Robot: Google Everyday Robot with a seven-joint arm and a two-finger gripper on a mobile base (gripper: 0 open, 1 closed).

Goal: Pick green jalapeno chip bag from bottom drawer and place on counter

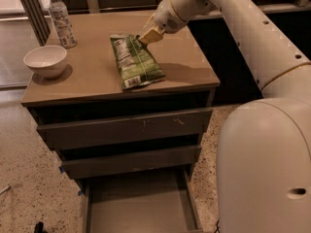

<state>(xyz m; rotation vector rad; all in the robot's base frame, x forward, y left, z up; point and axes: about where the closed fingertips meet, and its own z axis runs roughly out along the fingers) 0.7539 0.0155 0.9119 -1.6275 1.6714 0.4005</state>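
Gripper (149, 35) at green jalapeno chip bag (135, 62) far end, hold can't tell; snagged foil could drag it off counter (87, 79)

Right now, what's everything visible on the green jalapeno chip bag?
The green jalapeno chip bag is a crinkly green foil pack with a white label panel near its front end and pale sealed ends. It lies flat and lengthwise on the counter, right of centre and slightly angled, with its near end close to the front edge. The gripper sits at its far end, apparently touching it. Nothing else touches it.
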